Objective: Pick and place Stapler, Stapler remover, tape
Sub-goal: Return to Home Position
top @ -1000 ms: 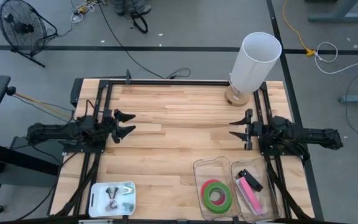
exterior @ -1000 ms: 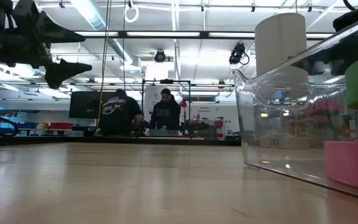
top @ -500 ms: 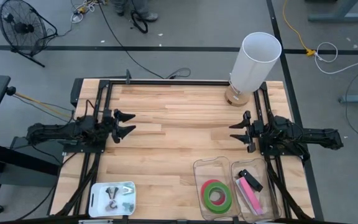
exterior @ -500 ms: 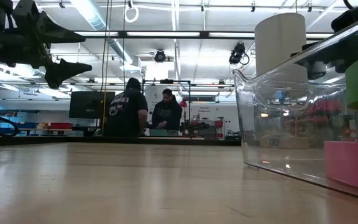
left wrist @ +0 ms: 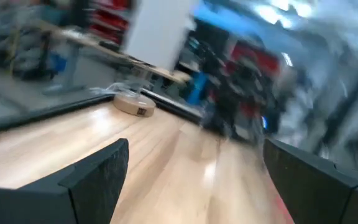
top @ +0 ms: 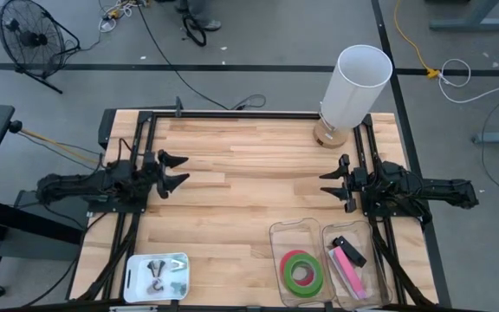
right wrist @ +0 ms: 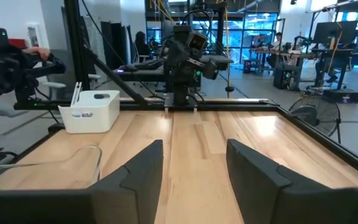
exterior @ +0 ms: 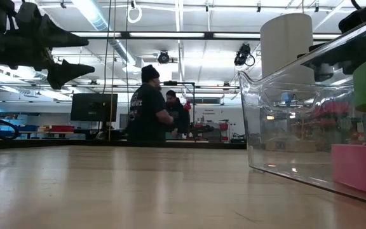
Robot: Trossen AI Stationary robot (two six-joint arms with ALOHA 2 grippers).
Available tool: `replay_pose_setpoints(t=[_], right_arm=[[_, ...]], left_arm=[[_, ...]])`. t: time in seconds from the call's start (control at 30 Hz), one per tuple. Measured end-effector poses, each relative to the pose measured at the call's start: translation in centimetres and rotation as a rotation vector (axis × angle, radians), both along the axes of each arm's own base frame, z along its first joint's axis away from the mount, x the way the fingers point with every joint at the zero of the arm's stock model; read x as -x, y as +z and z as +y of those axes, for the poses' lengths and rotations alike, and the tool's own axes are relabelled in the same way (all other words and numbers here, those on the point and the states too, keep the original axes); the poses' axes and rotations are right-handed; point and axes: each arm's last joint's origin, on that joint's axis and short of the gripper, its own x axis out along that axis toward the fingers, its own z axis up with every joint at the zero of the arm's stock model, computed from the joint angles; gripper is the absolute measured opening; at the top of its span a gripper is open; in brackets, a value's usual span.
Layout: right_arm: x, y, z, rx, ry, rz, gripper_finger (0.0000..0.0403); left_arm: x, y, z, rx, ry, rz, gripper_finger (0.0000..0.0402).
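High view is showing the right claw (top: pixel 334 182) shifted only slightly from a second ago and matching its place of half a second ago, so it is settling at the right side of the surface (top: pixel 241 204). Its fingers are standing well apart and gripping nothing. The left claw (top: pixel 171 172) is hanging over the left side, also spread wide and empty. It is sitting where it was in the earlier overhead pictures, though its own wrist view is smearing and the low view is showing a small shift, so it is probably making a last adjustment.

That is reading as both arms parking, with sorting looking finished. The tape (top: pixel 301 271) is lying as stacked rings, green over red-pink, in the clear tray (top: pixel 293 225) at the front right. The stapler (top: pixel 346 263) is lying in the neighbouring tray (top: pixel 353 227), and the staple removers (top: pixel 157 271) are sitting in the white bin (top: pixel 137 286) at the front left.

A white cylinder (top: pixel 353 82) is standing at the far right corner, near the right arm but apart from it. Nothing is lying between the claws. Beyond the surface, a person (exterior: pixel 148 105) is now walking across the room, farther right than before, well clear of the arms.
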Motion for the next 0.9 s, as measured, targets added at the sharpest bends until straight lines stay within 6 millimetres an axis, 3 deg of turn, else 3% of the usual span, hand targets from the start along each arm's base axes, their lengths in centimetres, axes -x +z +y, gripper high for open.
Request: replay_pose_setpoints(t=[0.13,0.3,0.6,0.9], right_arm=[[0.0,0.0,0.0,0.000,0.000,0.000,0.0178],[0.0,0.0,0.0,0.000,-0.001,0.001,0.0178],[0.0,0.0,0.0,0.000,0.000,0.000,0.0178],[0.0,0.0,0.0,0.000,-0.001,0.000,0.0178]], left_arm=[[-0.2,-0.4,-0.8,-0.316,-0.245,0.094,0.0374],[-0.1,-0.2,-1.6,-0.495,-0.449,0.038,0.0374],[-0.1,-0.3,-1.5,-0.379,-0.391,0.064,0.0374],[-0.1,-0.1,-1.8,-0.381,-0.421,0.033,0.0374]])
